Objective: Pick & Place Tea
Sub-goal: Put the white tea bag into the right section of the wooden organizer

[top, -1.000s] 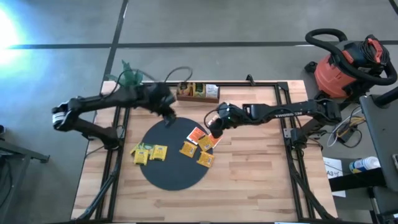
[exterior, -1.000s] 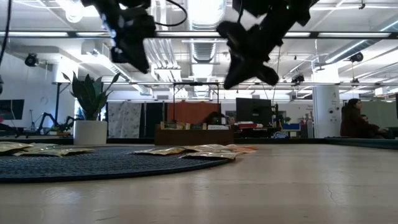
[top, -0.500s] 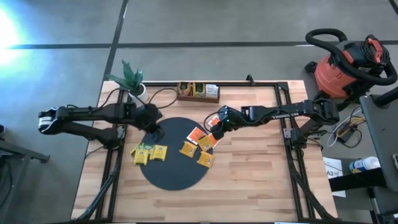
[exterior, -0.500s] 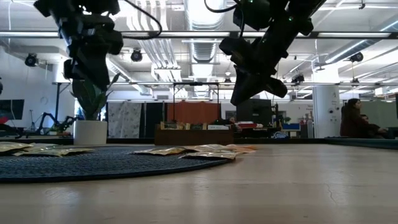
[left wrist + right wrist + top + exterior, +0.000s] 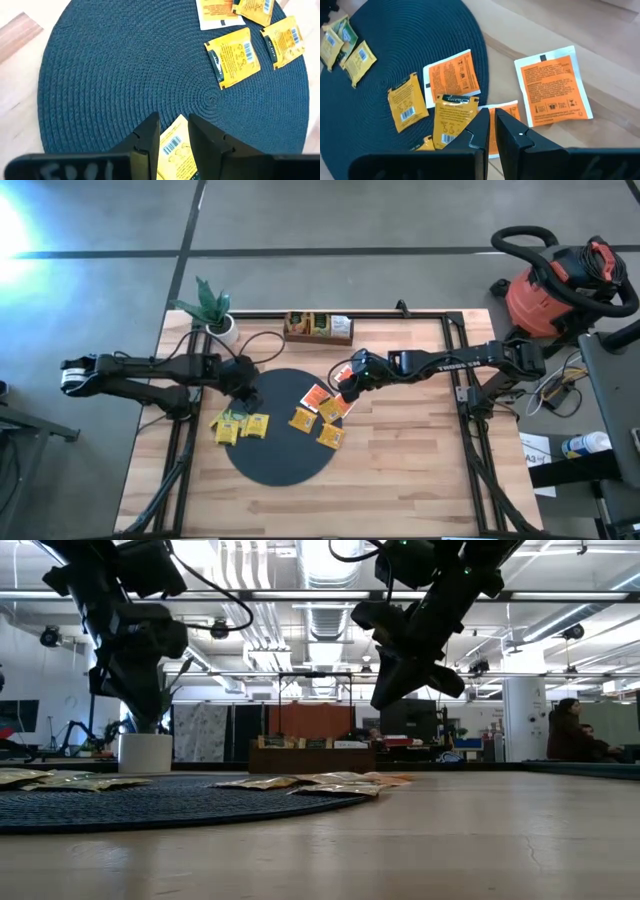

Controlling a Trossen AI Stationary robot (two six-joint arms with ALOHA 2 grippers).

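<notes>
Two grippers hang over the mat, neither w/ a packet in it. Left gripper (image 5: 173, 131) sits above the mat's left part, fingers (image 5: 150, 134) parted w/ a narrow gap and nothing between them; a yellow packet (image 5: 176, 149) lies flat right under that gap. Right gripper (image 5: 490, 125) hovers at the mat's right edge, fingers pinched nearly together, empty, tips over a small overlapping heap: yellow-orange packet (image 5: 451, 119) on top, orange packet (image 5: 452, 75) just beyond.

Out from there: black round mat (image 5: 280, 445) in the table's middle holds most of the tea. Yellow-green cluster (image 5: 240, 425) at its left, near the left gripper; a few yellow-orange ones (image 5: 318, 427) right of centre; another orange packet (image 5: 552, 85) lies off the mat on bare wood, apart from the heap. Wooden compartment tray (image 5: 318, 328) stands at the far edge, well apart.

Handling, my guess: packets v. light, thin, floppy, prob. slick foil or paper. Flat on the weave there's no side to pinch, so best bet is to come down on one edge or a lifted corner, fingers straddling it. Overlapped ones may drag a neighbour along.

Orientation: roughly square, so long axis barely there. All lie face-down, each turned a diff. way; the one under the left gripper is tilted to the finger gap, barcode end toward the table's far edge.
</notes>
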